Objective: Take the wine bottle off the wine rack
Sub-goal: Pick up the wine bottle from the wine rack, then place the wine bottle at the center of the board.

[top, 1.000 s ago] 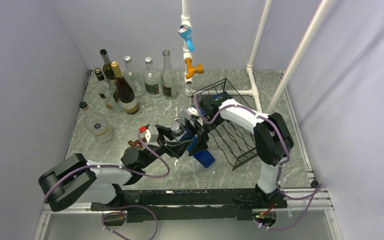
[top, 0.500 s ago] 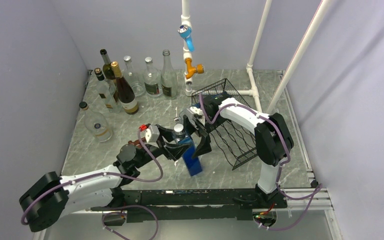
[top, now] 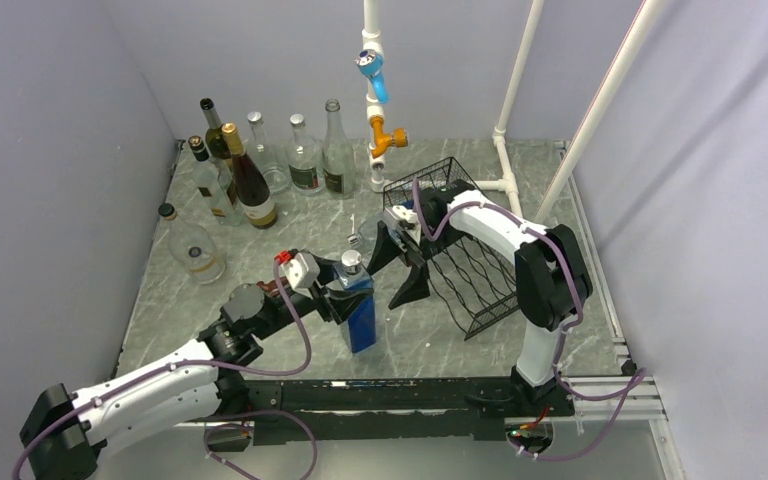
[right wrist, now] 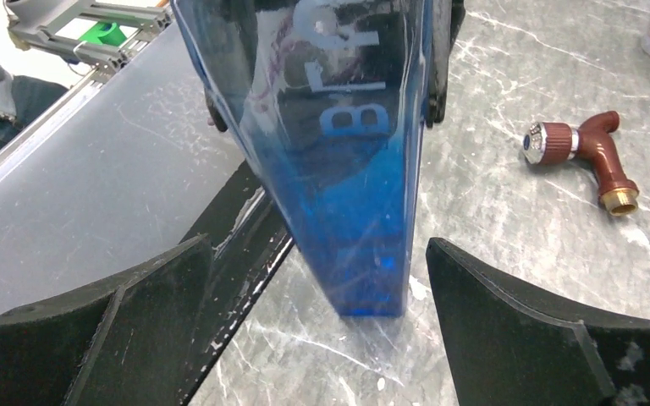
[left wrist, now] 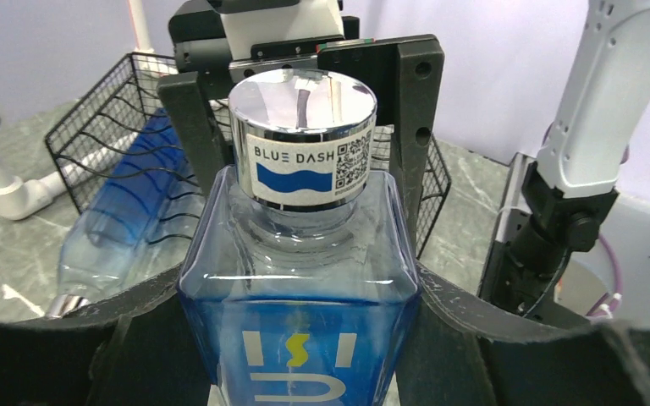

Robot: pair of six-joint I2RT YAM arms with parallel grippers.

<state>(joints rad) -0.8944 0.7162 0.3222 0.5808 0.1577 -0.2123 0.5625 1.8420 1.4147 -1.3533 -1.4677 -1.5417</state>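
Grey marbled table (top: pixel 260 255) and plain lilac walls make the scene. Our left gripper (top: pixel 348 298) pinches the bottle (top: pixel 362 318), with the jaws pressed on its two flat sides. Our right gripper (top: pixel 398 270) is spread wide, and its black fingers stand near the bottle without touching it. We see that the bottle is square, of clear blue glass with a shiny metal cap (left wrist: pixel 302 127). It is held upright above the table, just left of the black wire rack (top: pixel 475 285). A second bottle (left wrist: pixel 123 216) lies inside the rack.
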